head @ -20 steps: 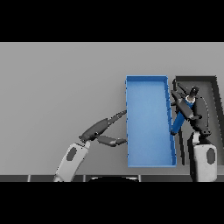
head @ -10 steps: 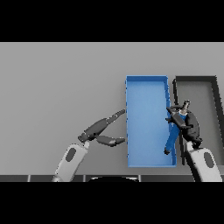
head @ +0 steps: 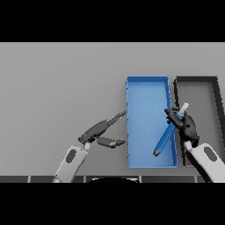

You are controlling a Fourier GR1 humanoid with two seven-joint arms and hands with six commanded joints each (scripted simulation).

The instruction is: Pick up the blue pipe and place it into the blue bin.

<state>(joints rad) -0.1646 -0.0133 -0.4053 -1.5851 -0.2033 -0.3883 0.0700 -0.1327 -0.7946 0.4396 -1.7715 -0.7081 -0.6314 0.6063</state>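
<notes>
The right hand [head: 184,125] has its dark fingers clamped on the upper part of the slender blue pipe with a pale end [head: 168,132]. It holds the pipe tilted, pale tip up toward the right, blue lower end angling down and left over the inside of the shallow rectangular blue bin [head: 147,88]. The lower tip looks close to the bin floor near the middle of the bin's width, though I cannot tell if it touches. That slant seems chosen so the pipe clears the wall and lies lengthwise when let go. The dark grey tray [head: 197,81] sits just right of the bin. The left hand [head: 100,131] waits over the grey table [head: 57,88] beside the bin's left wall, fingers straight and apart, holding nothing.
</notes>
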